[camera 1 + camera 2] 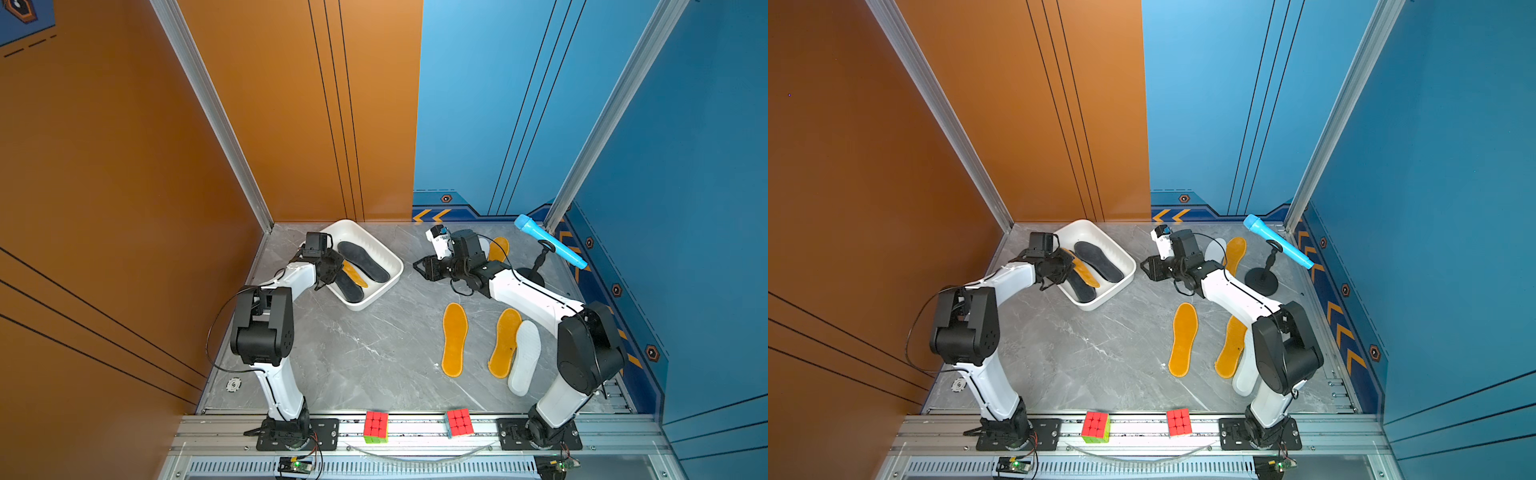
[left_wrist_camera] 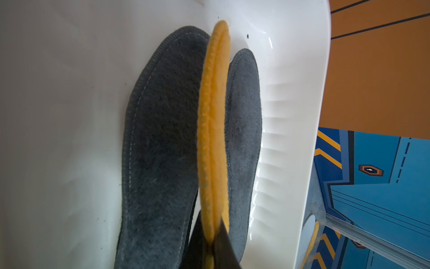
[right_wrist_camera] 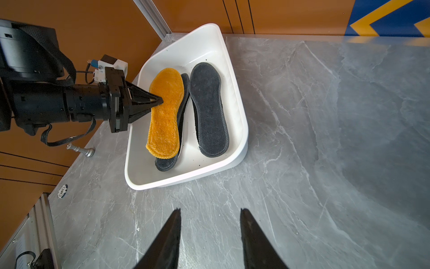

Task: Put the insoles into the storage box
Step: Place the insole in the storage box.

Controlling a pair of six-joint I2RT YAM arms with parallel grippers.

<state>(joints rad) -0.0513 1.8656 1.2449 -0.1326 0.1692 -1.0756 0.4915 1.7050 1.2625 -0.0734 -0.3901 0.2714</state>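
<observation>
The white storage box (image 1: 376, 297) stands at the back left with two dark grey insoles (image 1: 363, 261) (image 1: 349, 286) lying in it. My left gripper (image 3: 160, 100) is shut on the edge of an orange-yellow insole (image 3: 166, 111), held on its side just over the nearer dark one; the left wrist view shows that orange insole (image 2: 214, 116) edge-on above the tray (image 2: 290, 93). My right gripper (image 3: 210, 212) is open and empty above bare table right of the box. Two orange insoles (image 1: 454, 338) (image 1: 505, 343) and a white one (image 1: 525, 357) lie at the right, and another orange one (image 1: 498, 248) lies behind the right arm.
A blue microphone (image 1: 548, 241) on a black stand (image 1: 530, 276) stands at the back right. Two Rubik's cubes (image 1: 376, 426) (image 1: 459, 422) sit on the front rail. A white chip (image 1: 233, 384) lies near the left arm's base, and a small metal piece (image 3: 81, 150) lies by the left wall.
</observation>
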